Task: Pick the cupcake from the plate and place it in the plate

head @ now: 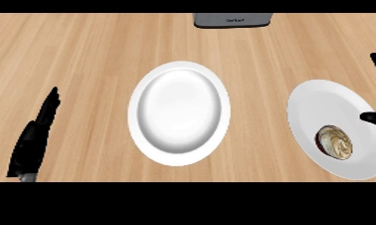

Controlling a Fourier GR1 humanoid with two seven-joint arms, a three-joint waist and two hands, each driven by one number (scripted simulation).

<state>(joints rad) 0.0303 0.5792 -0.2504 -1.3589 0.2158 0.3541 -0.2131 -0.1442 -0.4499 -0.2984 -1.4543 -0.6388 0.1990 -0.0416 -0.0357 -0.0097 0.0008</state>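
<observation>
A cupcake (335,142) with swirled cream frosting and a dark wrapper sits on the white plate (312,100) at the right, near that plate's lower part. A second white plate (179,112) lies in the middle of the counter with nothing on it. Only two black tips of my right hand (368,116) show at the right edge, spread wide apart. The lower tip hangs over the right plate just above the cupcake, not touching it. My left hand (35,139) rests closed at the lower left, fingers straight and pointing up.
A grey appliance (234,20) stands at the back edge, above the middle plate. Bare wooden counter (88,55) stretches between the left hand and the middle plate and across the back.
</observation>
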